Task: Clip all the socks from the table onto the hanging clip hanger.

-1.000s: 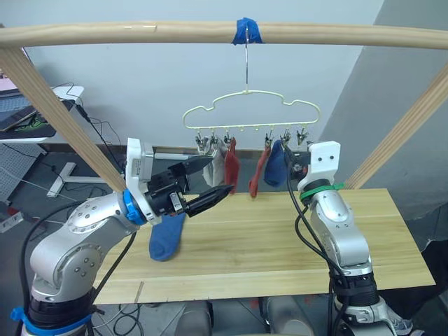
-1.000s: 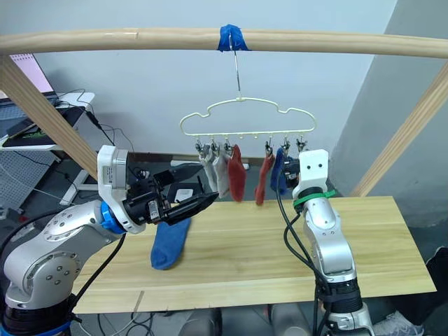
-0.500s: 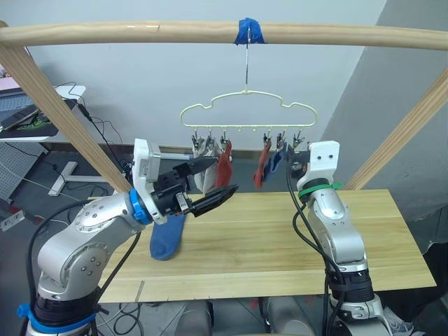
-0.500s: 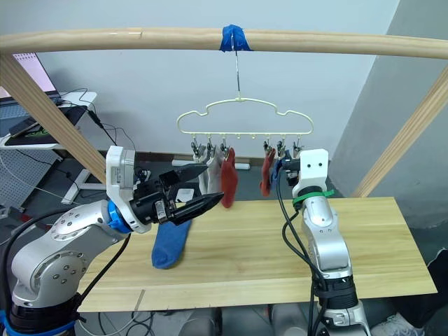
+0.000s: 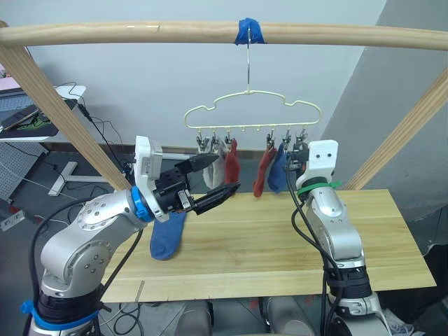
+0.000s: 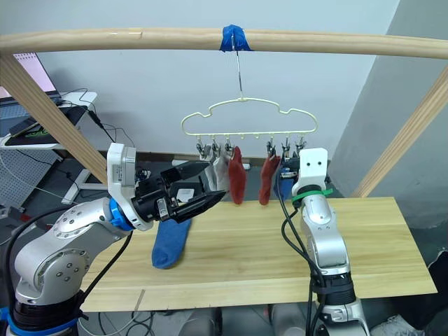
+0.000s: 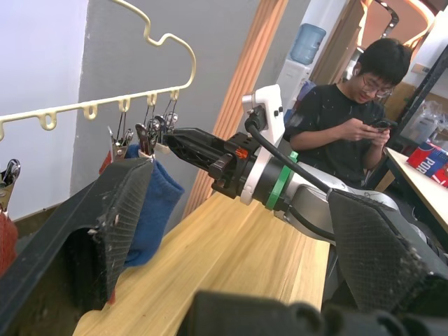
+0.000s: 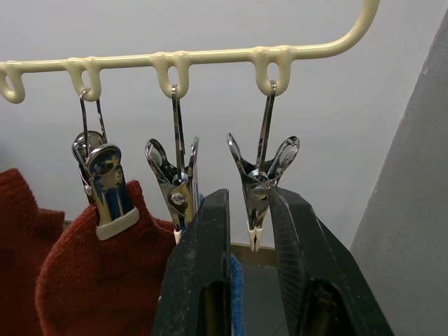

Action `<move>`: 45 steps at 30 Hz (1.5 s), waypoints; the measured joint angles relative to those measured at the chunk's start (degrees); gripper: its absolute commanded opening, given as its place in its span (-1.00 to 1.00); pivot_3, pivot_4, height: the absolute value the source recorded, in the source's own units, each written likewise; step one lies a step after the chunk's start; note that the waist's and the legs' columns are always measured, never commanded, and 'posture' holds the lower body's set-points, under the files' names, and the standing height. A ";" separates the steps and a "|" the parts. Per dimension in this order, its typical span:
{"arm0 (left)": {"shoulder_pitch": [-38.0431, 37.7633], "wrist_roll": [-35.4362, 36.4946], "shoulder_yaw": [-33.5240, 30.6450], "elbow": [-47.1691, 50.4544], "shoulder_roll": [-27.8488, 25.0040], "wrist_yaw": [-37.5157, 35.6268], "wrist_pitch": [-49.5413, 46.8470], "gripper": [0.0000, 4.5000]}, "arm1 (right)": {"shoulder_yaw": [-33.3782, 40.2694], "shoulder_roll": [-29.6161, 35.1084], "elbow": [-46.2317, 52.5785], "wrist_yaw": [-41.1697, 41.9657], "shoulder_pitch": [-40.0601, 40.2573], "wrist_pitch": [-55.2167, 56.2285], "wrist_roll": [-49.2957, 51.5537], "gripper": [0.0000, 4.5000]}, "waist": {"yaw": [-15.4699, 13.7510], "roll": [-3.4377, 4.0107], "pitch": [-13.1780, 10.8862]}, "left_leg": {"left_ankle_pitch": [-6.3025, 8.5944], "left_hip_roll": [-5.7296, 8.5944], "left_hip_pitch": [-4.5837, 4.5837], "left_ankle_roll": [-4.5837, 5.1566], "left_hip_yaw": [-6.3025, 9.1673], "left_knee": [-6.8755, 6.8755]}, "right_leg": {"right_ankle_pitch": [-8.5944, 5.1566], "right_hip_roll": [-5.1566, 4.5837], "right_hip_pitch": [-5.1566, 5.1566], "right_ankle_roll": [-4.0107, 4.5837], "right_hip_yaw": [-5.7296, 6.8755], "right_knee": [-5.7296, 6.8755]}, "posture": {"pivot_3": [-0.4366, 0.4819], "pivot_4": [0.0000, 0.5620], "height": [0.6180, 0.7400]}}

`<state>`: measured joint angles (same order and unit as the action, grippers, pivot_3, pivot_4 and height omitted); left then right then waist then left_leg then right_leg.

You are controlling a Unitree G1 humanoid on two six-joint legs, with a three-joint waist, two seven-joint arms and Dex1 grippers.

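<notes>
Socks: five hung on clip hanger (image 5: 248, 112) at upper centre, one blue sock (image 5: 166, 236) flat on table (image 5: 280, 245) at lower left. Right gripper (image 8: 245, 231) at the end clip (image 8: 260, 183), fingers slightly parted either side, not pinching. Left gripper (image 5: 213, 178) spread wide, empty, left of centre. Likely next: fetching the last sock, then opening that free clip

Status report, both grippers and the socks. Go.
Left gripper open, empty, near hanger. Right gripper at the end clip, a narrow gap between fingers. One blue sock on table.
</notes>
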<state>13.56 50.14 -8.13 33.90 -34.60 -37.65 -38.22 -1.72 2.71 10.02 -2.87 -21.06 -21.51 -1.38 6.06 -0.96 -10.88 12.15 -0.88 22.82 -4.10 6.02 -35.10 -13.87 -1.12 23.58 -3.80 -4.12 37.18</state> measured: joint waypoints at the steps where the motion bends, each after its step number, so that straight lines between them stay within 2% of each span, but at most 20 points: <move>1: 0.00 -0.05 0.00 0.00 0.00 0.00 0.02 1.00 | 0.00 -0.04 -0.16 -0.03 -0.19 0.05 -0.14 -0.60 | 0.00 0.00 0.00 | 0.00 0.00 0.00 0.00 0.01 0.00 | 0.00 0.00 0.00 0.00 0.00 0.00 | -0.18 -0.49 1.00; 45: 0.67 -2.03 1.13 -0.33 0.85 -0.08 1.14 1.00 | 1.19 -1.58 -5.35 -1.13 -3.02 2.39 -0.89 -0.60 | -0.04 0.00 0.00 | 0.00 0.00 -0.01 0.00 0.01 -0.04 | 0.17 0.00 -0.02 0.27 0.01 0.04 | -0.17 -0.49 1.00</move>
<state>14.23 48.11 -7.00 33.57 -33.75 -37.73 -37.08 -0.53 1.12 4.67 -4.00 -24.08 -19.12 -2.26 6.03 -0.96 -10.88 12.15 -0.88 22.81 -4.10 6.04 -35.14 -13.70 -1.11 23.55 -3.53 -4.11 37.22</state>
